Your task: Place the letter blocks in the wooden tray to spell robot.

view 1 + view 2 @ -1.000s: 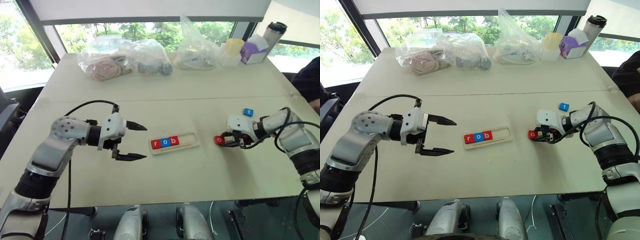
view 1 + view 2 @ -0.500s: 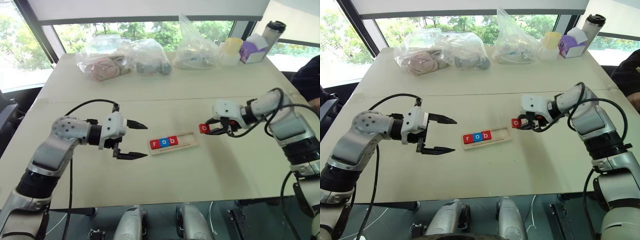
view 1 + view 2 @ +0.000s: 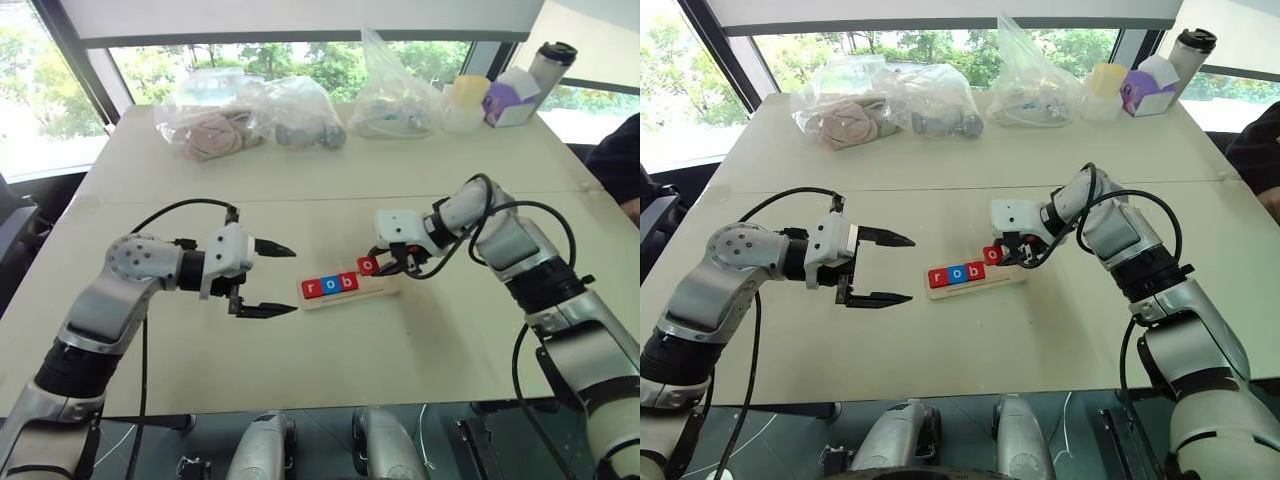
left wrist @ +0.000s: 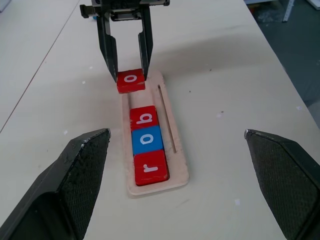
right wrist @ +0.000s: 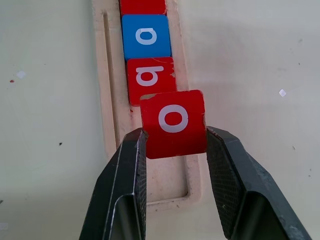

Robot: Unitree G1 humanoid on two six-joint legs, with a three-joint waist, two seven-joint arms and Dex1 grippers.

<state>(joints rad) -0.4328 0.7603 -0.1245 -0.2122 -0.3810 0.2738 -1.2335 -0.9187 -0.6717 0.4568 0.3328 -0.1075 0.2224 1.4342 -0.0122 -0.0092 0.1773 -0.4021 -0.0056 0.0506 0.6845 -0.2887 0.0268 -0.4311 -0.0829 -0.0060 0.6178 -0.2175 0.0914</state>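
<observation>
Now the fourth letter is going in: the right gripper (image 3: 375, 265) pinches the red o (image 5: 173, 123) just over the tray (image 4: 175, 165), beside the b (image 4: 144, 118) that ends r-o-b. The left gripper (image 3: 275, 280) hangs wide and empty near the tray's other end. Next, I judge, the o must drop flat into the groove against the b, then be released.

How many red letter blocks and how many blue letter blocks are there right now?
Red square letter blocks: 3, namely r, b and the o held in the right pincer over the pale wooden tray.
Blue square letter blocks: 2, an o and a t.
Total: 5
</observation>
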